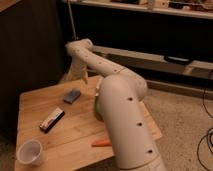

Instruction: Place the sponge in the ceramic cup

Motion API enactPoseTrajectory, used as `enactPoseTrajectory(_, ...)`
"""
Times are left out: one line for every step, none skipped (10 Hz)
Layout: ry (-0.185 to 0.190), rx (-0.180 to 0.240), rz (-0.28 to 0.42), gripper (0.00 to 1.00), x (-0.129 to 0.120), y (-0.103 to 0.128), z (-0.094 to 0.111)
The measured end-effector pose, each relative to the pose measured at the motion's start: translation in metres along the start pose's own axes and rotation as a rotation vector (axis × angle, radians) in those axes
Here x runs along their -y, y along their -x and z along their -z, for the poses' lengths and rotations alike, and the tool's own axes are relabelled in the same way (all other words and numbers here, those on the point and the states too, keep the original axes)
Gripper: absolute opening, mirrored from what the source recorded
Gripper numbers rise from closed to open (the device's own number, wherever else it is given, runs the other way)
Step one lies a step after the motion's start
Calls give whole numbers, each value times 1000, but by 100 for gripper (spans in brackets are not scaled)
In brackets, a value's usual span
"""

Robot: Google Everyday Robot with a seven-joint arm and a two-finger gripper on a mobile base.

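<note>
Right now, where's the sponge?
Camera view: the sponge lies left of centre on the wooden table, between the hand behind it and the black-and-white bar in front.

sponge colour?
Light blue sponge, best in the camera view; the gripper hangs above, just behind it.

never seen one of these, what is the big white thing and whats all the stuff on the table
The big white thing is a robot arm. It rises from the lower right, bends at the top, and ends in a gripper, the part that picks things up. There is only one camera view, looking down at a wooden table. The gripper hangs over the table's far edge, just beyond a small blue sponge. The sponge lies on the table, so it is not being held. Nearer the camera are a black-and-white bar, a white cup at the near left corner, and a small orange piece. A green bowl is mostly hidden behind the arm.
</note>
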Motion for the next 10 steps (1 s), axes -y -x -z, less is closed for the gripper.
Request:
enactPoseTrajectory(12,3,-13,74,9,2,-4)
enactPoseTrajectory(20,7,-23,74,18,8,-8)
enactPoseTrajectory(35,8,-36,74,19,13,-12)
enactPoseTrajectory(48,17,-51,74,14,19,-18)
enactPoseTrajectory(56,30,-64,74,7,25,-26)
enactPoseTrajectory(63,47,-81,74,-1,30,-39)
enactPoseTrajectory(62,60,-92,74,-3,32,-46)
enactPoseTrajectory(57,75,-98,74,-2,35,-54)
enactPoseTrajectory(57,85,-109,74,-2,37,-61)
enactPoseTrajectory(62,94,-118,74,-4,37,-66)
